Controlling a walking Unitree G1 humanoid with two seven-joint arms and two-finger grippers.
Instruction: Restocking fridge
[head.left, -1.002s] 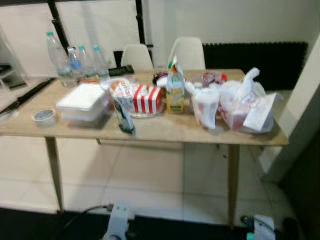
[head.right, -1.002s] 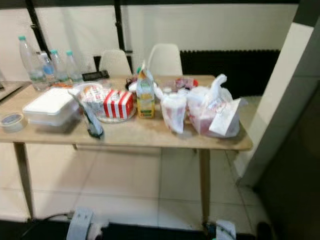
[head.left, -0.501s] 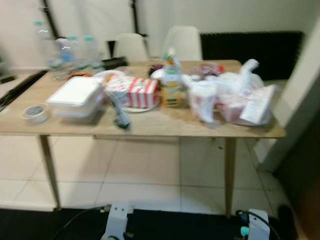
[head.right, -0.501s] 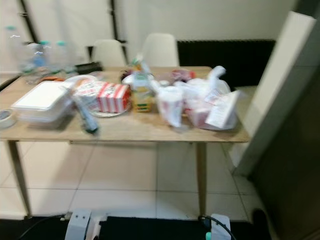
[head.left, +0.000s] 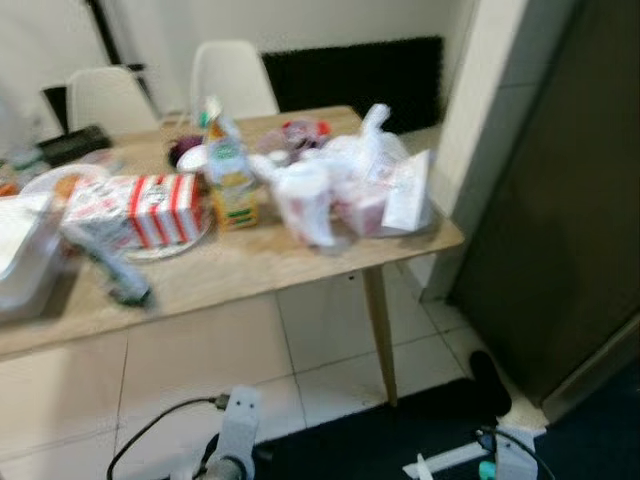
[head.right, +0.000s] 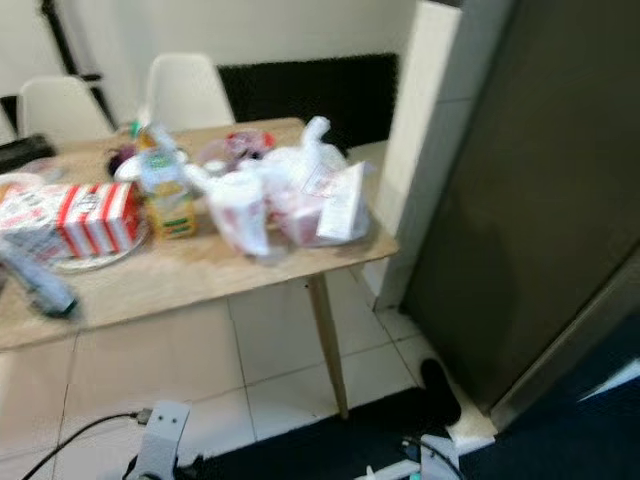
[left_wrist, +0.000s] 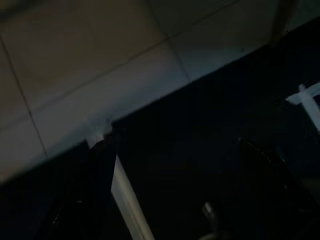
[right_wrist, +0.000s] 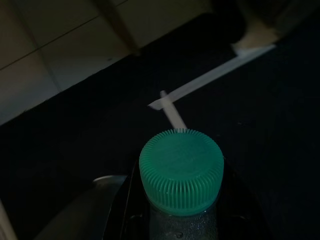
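Two white chairs (head.left: 228, 78) stand at the far side of a wooden table (head.left: 250, 270) crowded with groceries — view is blurred. On it: a red-and-white striped box (head.left: 160, 208) on a plate, a juice carton (head.left: 230, 180) just right of it, a small white bag (head.left: 305, 200) and a bigger plastic bag (head.left: 385, 185) near the right end, a dark wrapped item (head.left: 110, 275) near the front edge, a white container (head.left: 20, 260) at far left. A tall dark fridge (head.right: 540, 190) fills the right side, just past the table's right end. Floor is pale tile, with a dark mat (head.left: 400, 440) near the robot.

Right gripper (right_wrist: 175, 220) grips a bottle with green cap (right_wrist: 181, 170) low over the mat — black fingers close against the bottle's neck on both sides. Left gripper (left_wrist: 170, 200) hangs idle over the mat, very dark; fingers apart, nothing between them.
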